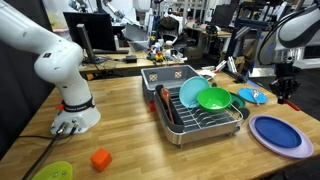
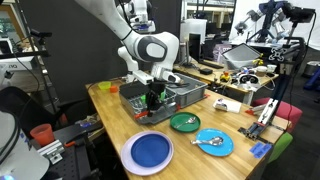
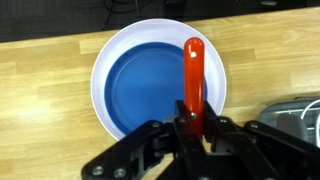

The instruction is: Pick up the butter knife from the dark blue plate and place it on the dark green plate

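Observation:
In the wrist view my gripper (image 3: 192, 120) is shut on the red-orange butter knife (image 3: 192, 68). It holds the knife by one end above the dark blue plate (image 3: 140, 90), and the handle points away over the plate's right half. In both exterior views the gripper (image 1: 286, 92) (image 2: 152, 98) hangs well above the dark blue plate (image 1: 281, 134) (image 2: 149, 152). The dark green plate (image 1: 213, 98) (image 2: 184, 123) lies beside the dish rack, a short way from the blue plate.
A dish rack (image 1: 200, 122) (image 2: 139, 97) holds a teal dish (image 1: 191, 92). A light blue dish with a spoon (image 2: 214, 143) (image 1: 253, 95) sits near the green plate. A yellow-green plate (image 1: 52, 171) and an orange block (image 1: 100, 158) lie near the robot base (image 1: 75, 115).

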